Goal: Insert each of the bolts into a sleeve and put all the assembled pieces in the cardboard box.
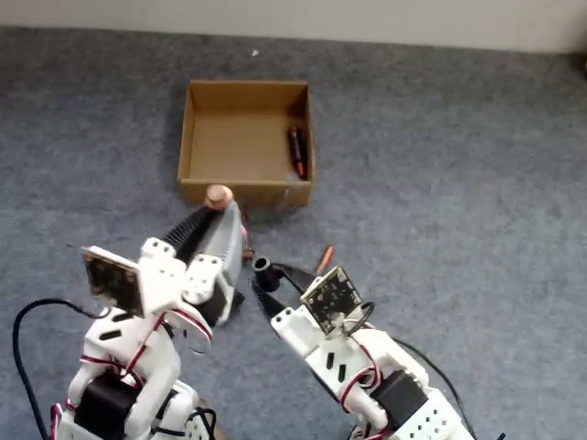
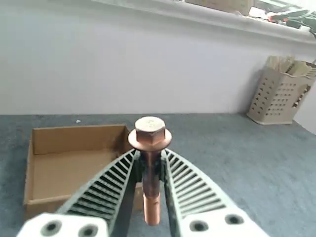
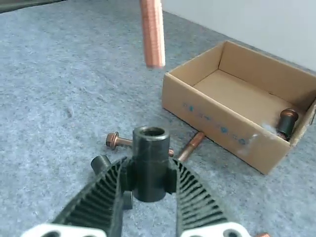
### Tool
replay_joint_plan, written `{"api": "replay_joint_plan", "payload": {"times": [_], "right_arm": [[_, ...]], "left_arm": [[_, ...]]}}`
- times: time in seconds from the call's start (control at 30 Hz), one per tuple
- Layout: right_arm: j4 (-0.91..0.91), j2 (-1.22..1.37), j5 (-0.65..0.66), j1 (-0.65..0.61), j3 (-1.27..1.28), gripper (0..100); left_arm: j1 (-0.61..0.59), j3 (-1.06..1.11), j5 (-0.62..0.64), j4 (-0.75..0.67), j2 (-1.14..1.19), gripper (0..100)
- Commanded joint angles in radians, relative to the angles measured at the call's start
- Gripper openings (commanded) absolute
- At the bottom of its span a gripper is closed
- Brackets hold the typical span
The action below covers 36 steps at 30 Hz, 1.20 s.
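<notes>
My left gripper (image 2: 149, 157) is shut on a copper bolt (image 2: 149, 134), held upright with its head on top, just in front of the cardboard box (image 1: 194, 137). My right gripper (image 3: 148, 170) is shut on a black sleeve (image 3: 149, 143), standing upright with its bore open upwards. The bolt's shaft (image 3: 152, 34) hangs above and slightly beyond the sleeve, apart from it. In the high view the bolt (image 1: 218, 195) and the sleeve (image 1: 263, 268) are a short way apart. One assembled piece (image 1: 296, 151) lies in the box along its right wall.
Two loose bolts (image 3: 116, 140) (image 3: 190, 146) lie on the grey carpet between the sleeve and the box, and a second black sleeve (image 3: 100, 163) lies beside my right gripper. A slatted beige holder (image 2: 279, 94) stands far off by the wall.
</notes>
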Motion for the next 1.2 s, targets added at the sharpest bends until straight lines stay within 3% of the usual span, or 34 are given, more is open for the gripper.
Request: {"api": "replay_joint_plan", "payload": {"times": [0.0,0.73,0.93,1.1,1.17], "right_arm": [[-0.001,-0.025,0.009,-0.005,0.111,0.5],[-0.067,-0.025,0.009,0.001,0.11,0.5],[-0.067,-0.025,0.009,0.001,0.108,0.5],[-0.067,-0.025,0.009,0.001,0.108,0.5],[-0.067,-0.025,0.009,0.001,0.108,0.5]], "left_arm": [[0.111,-0.007,0.003,0.018,-0.013,1],[0.173,0.018,0.0,0.127,-0.013,1],[0.174,0.048,-0.078,0.123,-0.015,1],[0.168,0.05,-0.064,0.192,-0.015,18],[0.137,0.018,-0.049,0.233,-0.013,20]]}}
